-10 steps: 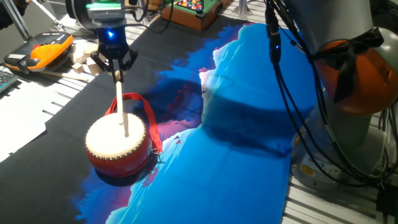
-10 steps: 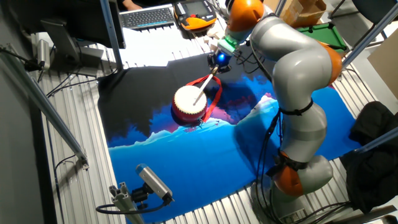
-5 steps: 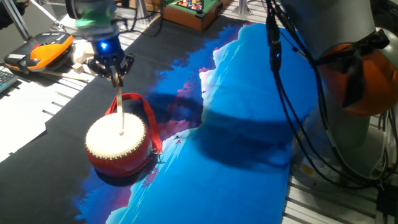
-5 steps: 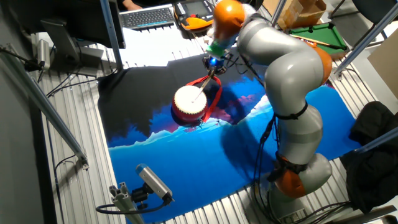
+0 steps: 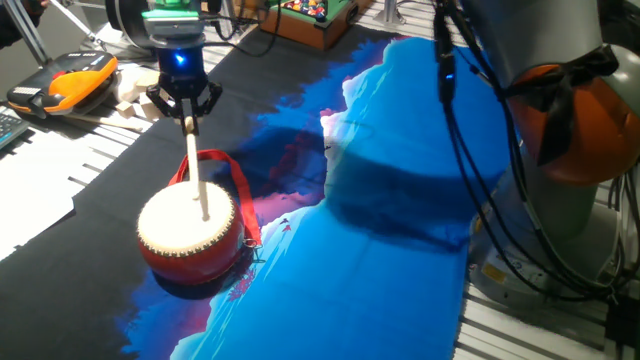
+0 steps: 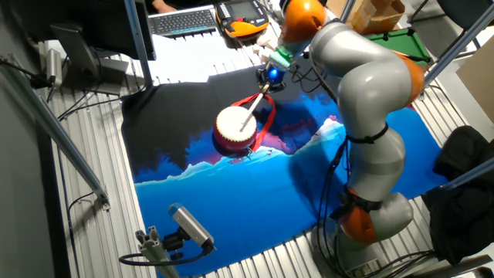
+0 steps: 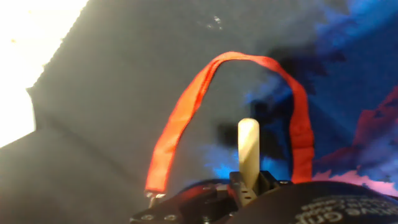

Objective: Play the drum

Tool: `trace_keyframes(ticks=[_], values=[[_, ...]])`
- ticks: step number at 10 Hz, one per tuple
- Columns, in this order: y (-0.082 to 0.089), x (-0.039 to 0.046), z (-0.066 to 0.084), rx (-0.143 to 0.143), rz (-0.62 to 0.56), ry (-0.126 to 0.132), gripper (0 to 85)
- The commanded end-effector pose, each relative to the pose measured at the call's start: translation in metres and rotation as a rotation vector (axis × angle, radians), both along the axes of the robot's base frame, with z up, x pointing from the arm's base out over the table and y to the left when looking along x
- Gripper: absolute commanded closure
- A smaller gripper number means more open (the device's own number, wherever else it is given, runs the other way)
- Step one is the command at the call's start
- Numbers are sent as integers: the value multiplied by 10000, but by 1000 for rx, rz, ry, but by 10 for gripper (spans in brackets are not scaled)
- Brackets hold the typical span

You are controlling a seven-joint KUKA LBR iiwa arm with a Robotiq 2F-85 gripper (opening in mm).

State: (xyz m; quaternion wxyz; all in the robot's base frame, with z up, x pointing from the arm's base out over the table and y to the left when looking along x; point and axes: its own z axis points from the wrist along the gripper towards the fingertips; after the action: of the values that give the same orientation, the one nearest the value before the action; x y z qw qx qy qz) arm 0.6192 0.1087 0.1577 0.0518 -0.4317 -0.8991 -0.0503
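The drum (image 5: 190, 235) has a red body and a cream skin and stands on the dark cloth at the left; it also shows in the other fixed view (image 6: 235, 128). Its red strap loop (image 5: 236, 187) lies behind it and arches across the hand view (image 7: 186, 106). My gripper (image 5: 187, 112) hangs above and behind the drum, shut on a thin wooden stick (image 5: 197, 170). The stick slants down and its tip is at the middle of the skin. In the hand view the stick (image 7: 249, 149) points out between the jaws; the drum itself is hidden there.
An orange-and-black handset (image 5: 70, 80) and wooden blocks (image 5: 130, 88) lie at the back left. A toy pool table (image 5: 310, 15) stands at the back. A blue-and-black cloth (image 5: 400, 230) covers the table. The arm's base and cables (image 5: 560, 150) fill the right. A keyboard (image 6: 181, 19) lies beyond the cloth.
Half a second ago the gripper had swung a little left and down with the stick; now it is back where it was a second ago, with the stick tip at the skin's middle.
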Motion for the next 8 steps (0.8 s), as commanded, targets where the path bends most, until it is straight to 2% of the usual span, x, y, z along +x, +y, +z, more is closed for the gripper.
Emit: trace_keyframes(ticks=[1, 2, 3, 4, 5, 6, 7, 8], values=[[26, 11, -64, -151, -26, -50, 850], [30, 21, -98, -169, -32, -53, 850], [24, 29, -94, -142, -41, -61, 850], [12, 21, -62, -101, -13, -51, 850], [-13, 12, 2, -10, 34, -18, 850], [-81, 15, 96, 45, 70, -5, 850], [-125, 16, 136, 5, 135, 20, 850], [-154, 3, 151, -54, 213, 50, 850]])
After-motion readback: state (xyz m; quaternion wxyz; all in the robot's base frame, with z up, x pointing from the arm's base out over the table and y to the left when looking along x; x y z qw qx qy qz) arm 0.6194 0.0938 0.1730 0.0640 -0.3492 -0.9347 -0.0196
